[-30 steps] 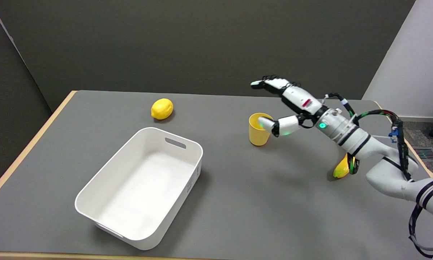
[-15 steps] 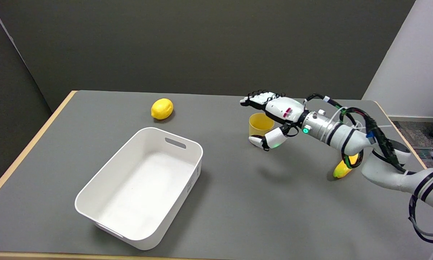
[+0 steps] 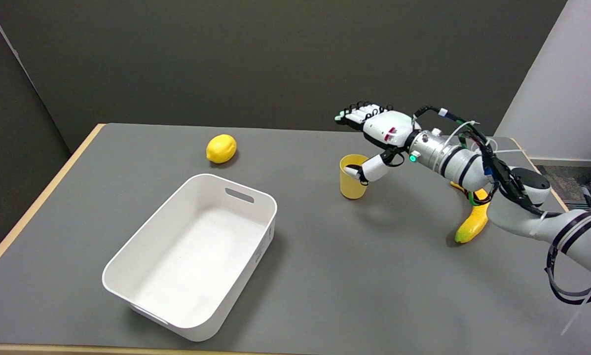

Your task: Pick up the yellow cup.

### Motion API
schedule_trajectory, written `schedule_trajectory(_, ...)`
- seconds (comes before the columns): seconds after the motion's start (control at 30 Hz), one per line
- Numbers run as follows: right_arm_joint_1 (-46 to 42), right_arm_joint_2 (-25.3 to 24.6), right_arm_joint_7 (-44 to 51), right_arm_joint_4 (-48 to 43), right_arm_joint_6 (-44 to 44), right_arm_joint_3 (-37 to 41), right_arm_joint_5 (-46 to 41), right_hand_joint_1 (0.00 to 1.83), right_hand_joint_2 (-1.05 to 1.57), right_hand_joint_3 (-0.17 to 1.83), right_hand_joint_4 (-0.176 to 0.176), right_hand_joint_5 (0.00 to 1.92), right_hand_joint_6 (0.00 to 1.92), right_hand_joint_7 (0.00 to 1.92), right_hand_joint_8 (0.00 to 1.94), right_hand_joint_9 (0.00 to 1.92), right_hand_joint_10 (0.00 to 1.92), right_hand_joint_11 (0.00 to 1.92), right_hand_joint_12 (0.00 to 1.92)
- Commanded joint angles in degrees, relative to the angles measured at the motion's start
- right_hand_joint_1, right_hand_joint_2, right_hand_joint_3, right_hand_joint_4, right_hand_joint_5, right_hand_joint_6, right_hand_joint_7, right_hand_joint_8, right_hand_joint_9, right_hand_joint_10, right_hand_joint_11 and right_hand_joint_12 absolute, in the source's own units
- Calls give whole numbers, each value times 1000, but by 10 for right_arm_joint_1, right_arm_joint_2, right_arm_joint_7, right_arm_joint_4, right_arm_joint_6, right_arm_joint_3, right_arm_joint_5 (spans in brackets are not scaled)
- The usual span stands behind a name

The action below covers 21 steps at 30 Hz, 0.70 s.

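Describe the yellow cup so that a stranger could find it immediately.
On the gray table, look right of the white bin, under the right hand. The yellow cup stands upright there. Unlike the lemon and banana, it is open-topped and straight-sided.

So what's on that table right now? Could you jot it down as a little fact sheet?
surface: grey table with a pale wooden edge
target: small yellow plastic cup, upright, still on the table
right hand: open, thumb at the cup's rim, fingers spread above it
container: white plastic bin, nothing visible inside
fruit: yellow lemon at the far side; yellow banana under the arm
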State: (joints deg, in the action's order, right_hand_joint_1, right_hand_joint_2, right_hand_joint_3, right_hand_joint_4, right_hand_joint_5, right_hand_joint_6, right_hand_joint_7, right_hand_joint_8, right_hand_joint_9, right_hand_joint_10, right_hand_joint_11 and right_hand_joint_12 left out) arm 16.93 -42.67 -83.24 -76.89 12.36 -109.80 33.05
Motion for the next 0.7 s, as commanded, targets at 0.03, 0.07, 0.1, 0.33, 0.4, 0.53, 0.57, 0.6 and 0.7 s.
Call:
schedule_trajectory(0.03,-23,-6,-41,10,-33,0,58,621,588,859,-87,142,347,104,273,-1,538,-1,927)
schedule_trajectory(0.07,-26,-6,-43,6,-33,0,58,620,588,859,-87,142,347,104,273,-1,541,-1,929)
schedule_trajectory(0.1,-32,-6,-45,-2,-33,4,58,618,588,860,-87,143,347,107,275,-1,544,-1,935)
schedule_trajectory(0.33,-34,-6,-52,-25,-28,13,58,596,590,857,-87,143,349,122,282,-1,569,-1,956)
schedule_trajectory(0.4,-32,-6,-61,-22,-28,10,58,588,590,854,-87,144,349,126,283,-1,579,-1,960)
schedule_trajectory(0.53,-29,-6,-66,-16,-28,-2,58,659,574,942,-85,102,438,83,384,-1,589,-1,933)
schedule_trajectory(0.57,-28,-6,-67,-14,-28,-6,58,671,571,957,-84,95,453,77,402,-1,594,-1,929)
schedule_trajectory(0.6,-27,-7,-67,-11,-28,-9,58,626,580,907,-84,120,407,105,349,-1,599,-1,947)
schedule_trajectory(0.7,-22,-11,-67,-1,-28,-16,58,571,592,846,-84,150,353,141,288,-1,616,-1,971)
